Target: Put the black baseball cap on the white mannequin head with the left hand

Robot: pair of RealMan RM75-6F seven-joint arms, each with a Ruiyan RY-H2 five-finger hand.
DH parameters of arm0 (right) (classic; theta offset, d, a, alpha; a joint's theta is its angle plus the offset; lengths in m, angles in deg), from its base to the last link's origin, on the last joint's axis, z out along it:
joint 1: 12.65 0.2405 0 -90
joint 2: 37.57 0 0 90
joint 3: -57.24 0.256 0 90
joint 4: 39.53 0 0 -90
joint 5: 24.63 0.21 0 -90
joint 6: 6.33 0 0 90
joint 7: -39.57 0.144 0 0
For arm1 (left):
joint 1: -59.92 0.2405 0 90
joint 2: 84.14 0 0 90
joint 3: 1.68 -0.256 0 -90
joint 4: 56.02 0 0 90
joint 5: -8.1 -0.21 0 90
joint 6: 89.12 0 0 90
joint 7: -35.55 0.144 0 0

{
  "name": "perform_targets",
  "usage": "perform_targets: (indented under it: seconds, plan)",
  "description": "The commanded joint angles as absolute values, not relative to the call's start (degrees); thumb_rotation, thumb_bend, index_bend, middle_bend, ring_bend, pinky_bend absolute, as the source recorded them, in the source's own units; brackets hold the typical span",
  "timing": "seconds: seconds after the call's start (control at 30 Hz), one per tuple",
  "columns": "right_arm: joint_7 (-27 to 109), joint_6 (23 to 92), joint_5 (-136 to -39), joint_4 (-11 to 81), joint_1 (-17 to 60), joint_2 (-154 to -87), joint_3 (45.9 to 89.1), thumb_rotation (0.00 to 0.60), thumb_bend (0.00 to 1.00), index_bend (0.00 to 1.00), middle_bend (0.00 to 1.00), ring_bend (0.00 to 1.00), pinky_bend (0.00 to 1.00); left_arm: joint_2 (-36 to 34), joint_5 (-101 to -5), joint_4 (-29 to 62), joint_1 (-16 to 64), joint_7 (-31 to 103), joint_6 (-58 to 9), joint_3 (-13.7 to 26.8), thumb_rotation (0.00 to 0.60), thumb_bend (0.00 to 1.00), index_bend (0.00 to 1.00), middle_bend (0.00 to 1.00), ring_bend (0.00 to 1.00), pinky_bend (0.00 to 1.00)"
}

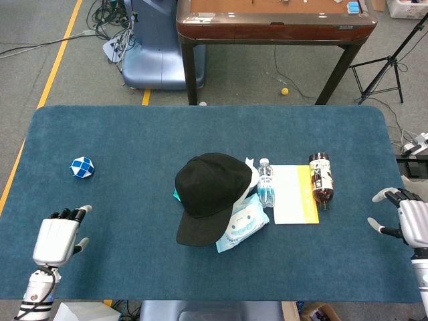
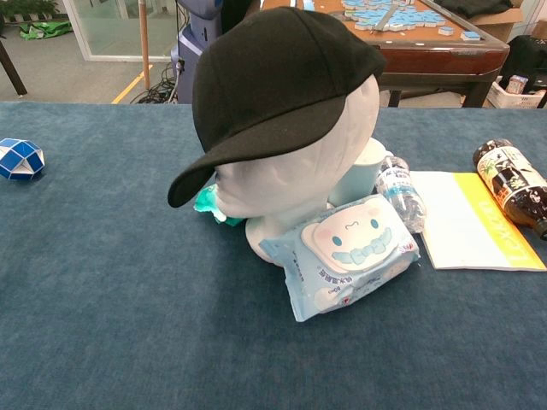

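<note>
The black baseball cap (image 1: pixel 208 192) (image 2: pixel 272 85) sits on the white mannequin head (image 2: pixel 299 175), brim pointing toward the near left. My left hand (image 1: pixel 57 239) hovers at the near left corner of the table, far from the cap, fingers apart and holding nothing. At the right edge of the table my right hand (image 1: pixel 406 222) is also open and empty. Neither hand shows in the chest view.
A pack of wet wipes (image 2: pixel 349 252) leans on the mannequin base. A small water bottle (image 1: pixel 265 182), a white and yellow booklet (image 1: pixel 295 194) and a dark bottle (image 1: pixel 322 177) lie to the right. A blue and white puzzle ball (image 1: pixel 81 166) sits at far left.
</note>
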State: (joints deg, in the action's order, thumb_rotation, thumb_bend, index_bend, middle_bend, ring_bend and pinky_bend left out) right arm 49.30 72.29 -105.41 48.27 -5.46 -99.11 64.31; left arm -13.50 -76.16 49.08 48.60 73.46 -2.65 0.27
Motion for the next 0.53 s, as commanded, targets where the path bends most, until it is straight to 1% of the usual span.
perform_targets:
  seconds: [0.03, 0.13, 0.27, 0.33, 0.53]
  plan:
    - [49.6, 74.8, -108.7, 48.3, -5.9, -99.8, 63.2, 0.6, 0.17, 0.45, 0.38, 0.28, 0.3, -16.4, -74.2, 50.8, 49.6, 70.8, -3.1, 1.0, 0.6, 0.0, 0.35, 0.48, 0.42, 0.53]
    - [49.4, 76.1, -111.0, 48.0, -6.1, -100.3, 62.4, 0.6, 0.17, 0.45, 0.38, 0.28, 0.3, -18.1, -73.0, 51.4, 50.4, 68.2, -2.8, 1.3, 0.6, 0.0, 0.39, 0.49, 0.44, 0.54]
    - [48.6, 76.7, -112.6, 47.9, -6.0, -100.8, 61.7, 0.6, 0.17, 0.45, 0.38, 0.28, 0.3, -19.8, -71.4, 51.2, 51.5, 64.2, -2.5, 1.5, 0.6, 0.0, 0.4, 0.51, 0.45, 0.56]
    - [48.2, 76.4, -112.5, 47.8, -5.8, -100.9, 61.7, 0.6, 0.17, 0.45, 0.38, 0.28, 0.3, -20.9, -70.6, 51.5, 51.6, 64.3, -3.1, 1.5, 0.6, 0.0, 0.4, 0.51, 0.45, 0.57]
    - [47.1, 73.8, -110.8, 47.5, -4.7, -101.5, 62.0, 0.6, 0.17, 0.45, 0.38, 0.28, 0.3, -21.2, -69.5, 51.3, 51.4, 62.8, -4.2, 1.8, 0.6, 0.0, 0.41, 0.51, 0.45, 0.57]
